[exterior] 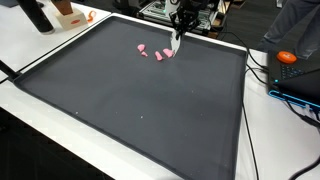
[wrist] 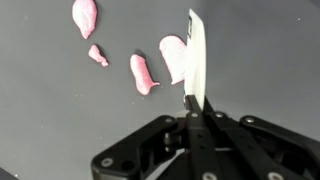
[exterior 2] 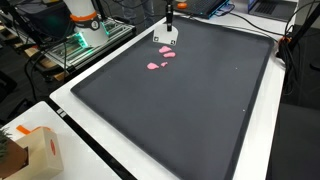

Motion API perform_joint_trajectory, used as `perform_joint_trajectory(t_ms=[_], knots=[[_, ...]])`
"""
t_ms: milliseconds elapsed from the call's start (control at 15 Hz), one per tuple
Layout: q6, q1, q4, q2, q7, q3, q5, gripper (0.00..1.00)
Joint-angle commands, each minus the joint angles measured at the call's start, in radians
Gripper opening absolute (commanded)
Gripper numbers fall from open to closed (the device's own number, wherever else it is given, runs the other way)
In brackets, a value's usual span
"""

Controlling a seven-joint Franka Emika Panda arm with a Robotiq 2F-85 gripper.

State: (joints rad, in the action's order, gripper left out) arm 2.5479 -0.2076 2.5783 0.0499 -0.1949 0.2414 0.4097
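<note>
A thin white plate is sticking out of the gripper — the fingers are squeezing it tight between them. The plate is standing just beside one pink blob (touching or not, I cannot tell). Three more pink bits are lying near it on the big dark mat. In both exterior views the gripper is hanging close to one edge of the mat. A cardboard box is sitting well apart — off the mat.

Even overhead light — soft, low-resolution
</note>
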Motion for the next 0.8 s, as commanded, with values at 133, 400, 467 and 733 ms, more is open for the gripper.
perform_joint_trajectory(t_ms=[133,400,467,733], knots=[[0.011,0.005,0.011,0.020,0.044,-0.018,-0.124,0.01],[0.021,0.020,-0.003,0.022,0.088,-0.041,-0.199,0.01],[0.027,0.026,-0.007,0.024,0.095,-0.048,-0.201,0.01],[0.047,0.052,-0.018,0.036,0.110,-0.073,-0.185,0.01]])
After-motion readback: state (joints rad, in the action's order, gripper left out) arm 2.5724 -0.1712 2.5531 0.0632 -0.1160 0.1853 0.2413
